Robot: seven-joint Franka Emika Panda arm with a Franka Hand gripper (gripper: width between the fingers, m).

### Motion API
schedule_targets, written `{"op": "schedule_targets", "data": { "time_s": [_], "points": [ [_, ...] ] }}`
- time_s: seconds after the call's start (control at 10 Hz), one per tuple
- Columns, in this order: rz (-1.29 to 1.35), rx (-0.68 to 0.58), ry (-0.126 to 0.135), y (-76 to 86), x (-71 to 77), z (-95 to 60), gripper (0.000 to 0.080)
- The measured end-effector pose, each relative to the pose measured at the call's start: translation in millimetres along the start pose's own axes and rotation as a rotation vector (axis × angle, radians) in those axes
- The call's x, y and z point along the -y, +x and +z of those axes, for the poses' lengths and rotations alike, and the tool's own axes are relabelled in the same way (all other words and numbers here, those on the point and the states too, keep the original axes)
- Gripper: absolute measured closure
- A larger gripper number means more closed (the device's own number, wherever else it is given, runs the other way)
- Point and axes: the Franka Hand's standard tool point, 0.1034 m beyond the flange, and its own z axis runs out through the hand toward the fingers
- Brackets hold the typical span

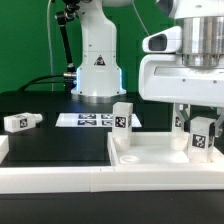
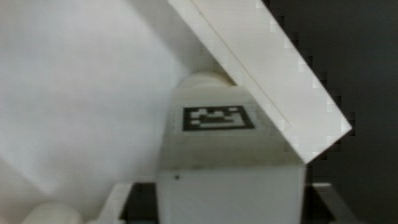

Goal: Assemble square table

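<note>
Nearest in the exterior view, a long white rail [image 1: 60, 180] runs along the front edge of the black work surface [image 1: 55, 145]. Just behind it, toward the exterior view's right, the white square tabletop [image 1: 150, 157] lies flat. One tagged leg [image 1: 122, 120] stands upright at its far-left corner. A second leg [image 1: 201, 138] stands at the corner on the exterior view's right, and the gripper [image 1: 196, 128] comes down over it from above.

The wrist view shows this closely: the tagged leg [image 2: 217, 150] runs up between the two dark fingers [image 2: 107, 205], with an edge of the tabletop [image 2: 267, 70] slanting behind it. The jaws stand narrowed on the leg's sides, so the gripper appears to be holding it. Whether the leg is already seated in its hole cannot be told.

The step in hand looks like fitting the second leg into the tabletop. The next move likely calls for keeping the leg upright and turning it down into its corner hole, without dragging the tabletop off the rail.

Farther back, a third leg [image 1: 20, 121] lies on its side at the exterior view's left, well apart from the tabletop. Behind that sits the marker board [image 1: 85, 120], near the arm's white base [image 1: 97, 70].
</note>
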Motion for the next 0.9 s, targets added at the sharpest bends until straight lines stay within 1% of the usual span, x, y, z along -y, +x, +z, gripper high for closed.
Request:
{"op": "schedule_targets", "data": {
  "time_s": [0.3, 0.5, 0.9],
  "points": [
    [0.296, 0.023, 0.019, 1.3, -3.5, 0.3, 0.0509],
    [0.526, 0.026, 0.032, -1.9, -4.5, 0.6, 0.0509],
    [0.764, 0.031, 0.025, -1.5, -5.5, 0.3, 0.0509]
  ]
}}
